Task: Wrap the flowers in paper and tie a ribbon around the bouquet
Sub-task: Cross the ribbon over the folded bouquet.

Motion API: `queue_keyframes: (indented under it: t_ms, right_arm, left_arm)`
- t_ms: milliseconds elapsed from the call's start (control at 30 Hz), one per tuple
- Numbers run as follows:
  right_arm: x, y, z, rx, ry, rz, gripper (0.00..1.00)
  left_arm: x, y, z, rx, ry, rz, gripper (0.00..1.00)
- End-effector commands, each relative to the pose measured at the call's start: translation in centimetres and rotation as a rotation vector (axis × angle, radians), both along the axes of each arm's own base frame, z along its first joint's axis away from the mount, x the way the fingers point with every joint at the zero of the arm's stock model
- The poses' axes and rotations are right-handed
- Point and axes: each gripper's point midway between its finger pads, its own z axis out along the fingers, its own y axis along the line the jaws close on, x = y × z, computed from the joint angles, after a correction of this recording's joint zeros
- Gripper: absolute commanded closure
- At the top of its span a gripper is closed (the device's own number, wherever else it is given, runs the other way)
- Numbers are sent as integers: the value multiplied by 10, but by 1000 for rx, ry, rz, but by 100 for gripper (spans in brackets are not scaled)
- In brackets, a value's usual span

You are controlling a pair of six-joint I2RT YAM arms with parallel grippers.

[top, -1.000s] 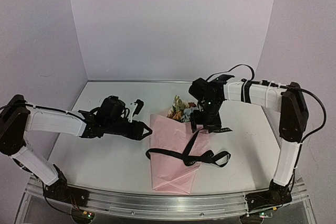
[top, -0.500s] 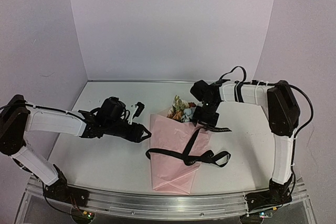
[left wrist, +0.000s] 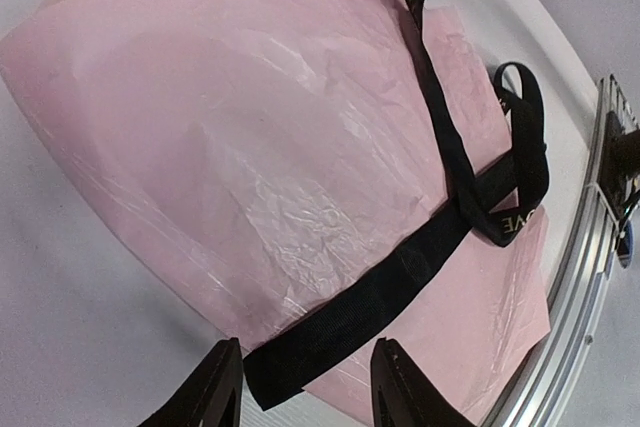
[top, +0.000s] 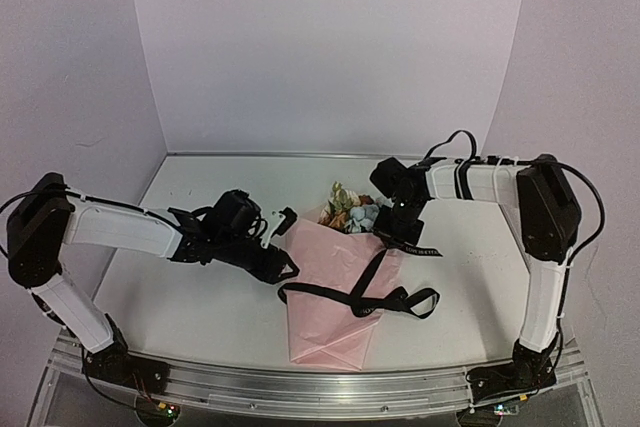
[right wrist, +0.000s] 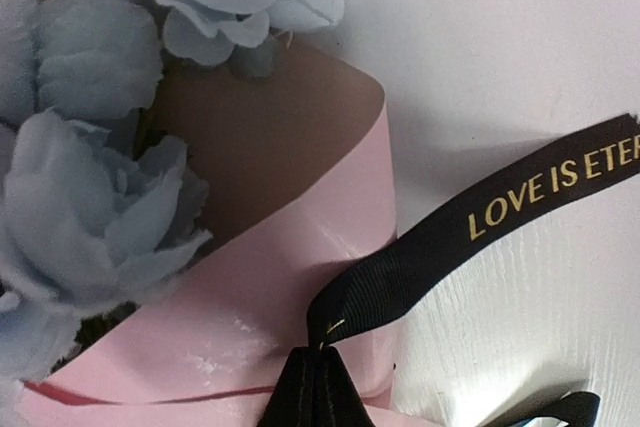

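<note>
Top external: both grippers are sitting at the bouquet (top: pixel 335 292)

The right gripper (top: pixel 397 237) is pinching the ribbon (top: pixel 362 292) with its jaws together, just beside the bouquet's wide end, where the flowers (top: pixel 350 212) are showing. The left gripper (left wrist: pixel 305 397), fingers apart, is straddling the ribbon's loose end at the bouquet's left edge.
</note>
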Motion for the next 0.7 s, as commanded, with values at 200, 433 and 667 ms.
queue_keyframes:
  t_ms: [200, 433, 667]
  right_arm:
    - [-2, 21, 97, 180, -165, 156, 100]
    - [-24, 62, 138, 373, -174, 344, 100]
    - [-50, 88, 176, 531, -198, 478, 100]
  left_arm:
    - [-7, -26, -19, 174, -90, -113, 46]
    - [-5, -28, -27, 225, -101, -114, 43]
    - [-8, -28, -31, 247, -94, -121, 52]
